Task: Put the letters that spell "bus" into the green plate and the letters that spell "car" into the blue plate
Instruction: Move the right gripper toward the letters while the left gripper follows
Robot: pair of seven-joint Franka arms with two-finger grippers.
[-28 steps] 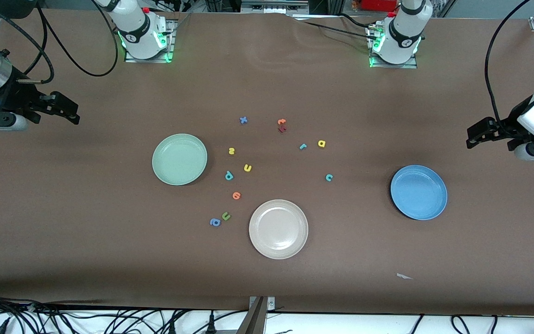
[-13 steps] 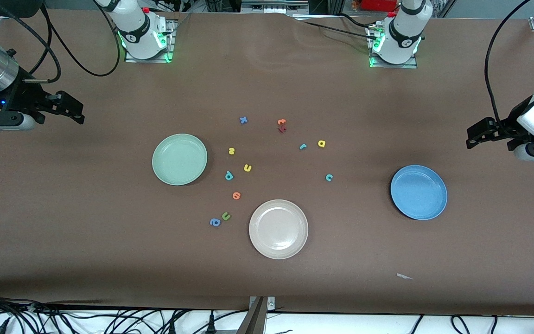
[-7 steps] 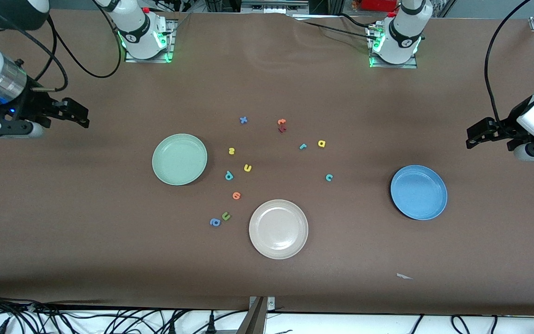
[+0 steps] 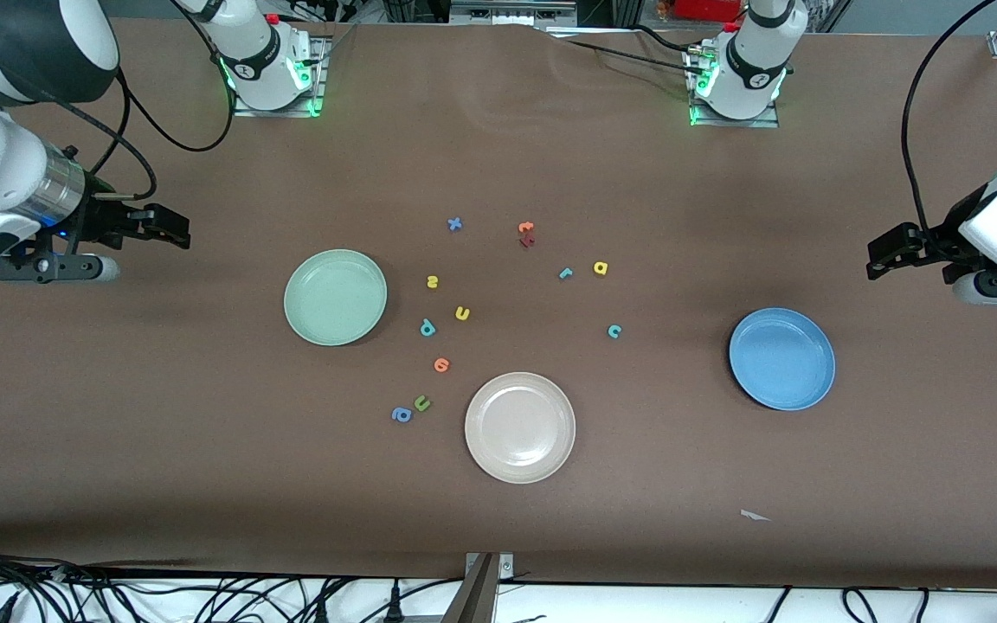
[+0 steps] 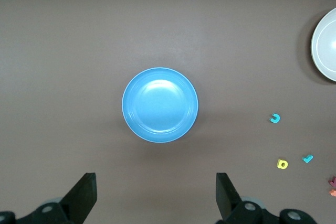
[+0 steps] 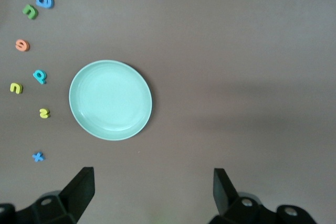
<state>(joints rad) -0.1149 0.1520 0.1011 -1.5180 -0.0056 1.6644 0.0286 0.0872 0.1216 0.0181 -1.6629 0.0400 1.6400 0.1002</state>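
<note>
Showing the blue plate [image 5: 160, 105] (left wrist) misses the green plate [image 4: 335, 297].

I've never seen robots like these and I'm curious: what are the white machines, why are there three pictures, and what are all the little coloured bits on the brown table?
The white machines are two robot arms. Each ends in a black two-fingered pincer. The big picture looks down from a high camera. The other two come from cameras on each arm's wrist.

The left pincer hangs open and empty near the round blue plate. The right pincer hangs open and empty near the round pale green plate. A round cream-white plate lies nearest the high camera.

The bits are tiny foam letters lying between the plates, such as a yellow "u", a teal "c" and a blue "x". Every plate is empty.
</note>
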